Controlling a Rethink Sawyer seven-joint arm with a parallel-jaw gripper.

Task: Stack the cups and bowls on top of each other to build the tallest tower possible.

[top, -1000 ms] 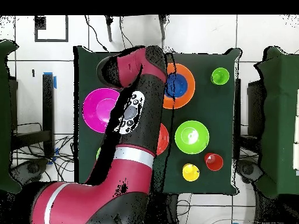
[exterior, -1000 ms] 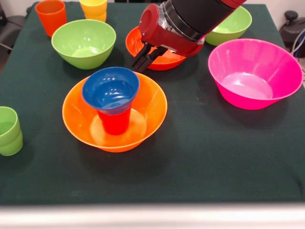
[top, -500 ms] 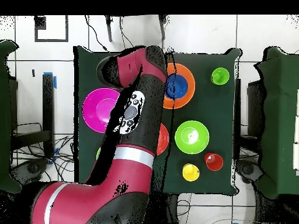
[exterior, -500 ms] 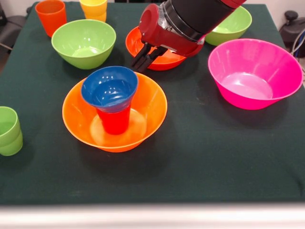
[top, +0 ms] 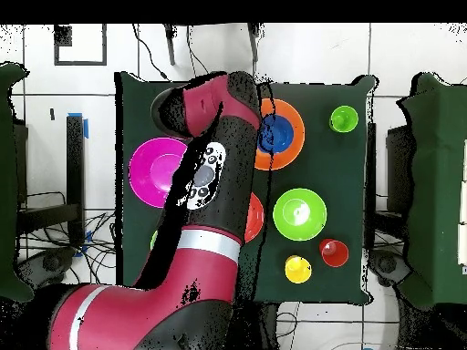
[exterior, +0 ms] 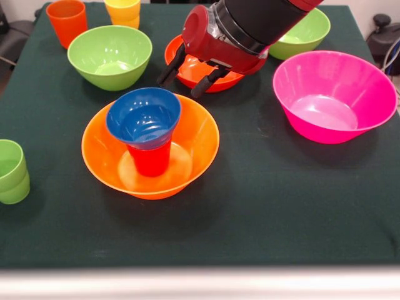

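The gripper point(exterior: 187, 78) hangs with its jaws spread wide and empty, just behind and above the small blue bowl point(exterior: 144, 117). That bowl sits mouth-up on an upright red cup point(exterior: 150, 159) inside the large orange bowl point(exterior: 199, 139), the stack's long axis vertical. The next piece, probably the light green cups point(exterior: 12, 171) well off to one side of the jaws, should be lowered straight along that axis, since the blue bowl looks slightly off-centre.
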